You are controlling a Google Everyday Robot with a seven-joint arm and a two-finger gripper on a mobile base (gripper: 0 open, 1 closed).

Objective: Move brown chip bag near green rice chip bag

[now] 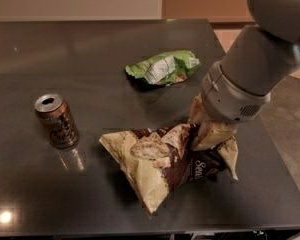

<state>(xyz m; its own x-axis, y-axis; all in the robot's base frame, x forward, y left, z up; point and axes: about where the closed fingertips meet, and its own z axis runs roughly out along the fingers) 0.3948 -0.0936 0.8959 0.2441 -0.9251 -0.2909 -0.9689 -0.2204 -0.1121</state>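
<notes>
The brown chip bag [160,166] is dark brown with cream ends and sits at the front middle of the dark table [65,49]. Its right end is raised and the bag tilts down to the left. My gripper [202,131] comes down from the grey arm on the right and is shut on the bag's upper right part. The green rice chip bag [162,67] lies flat farther back, a short way above and left of the gripper, apart from the brown bag.
A copper-brown drink can [56,120] stands upright at the left, apart from the brown bag. The table's front edge runs just below the bag and its right edge lies under my arm. Beyond the right edge is floor.
</notes>
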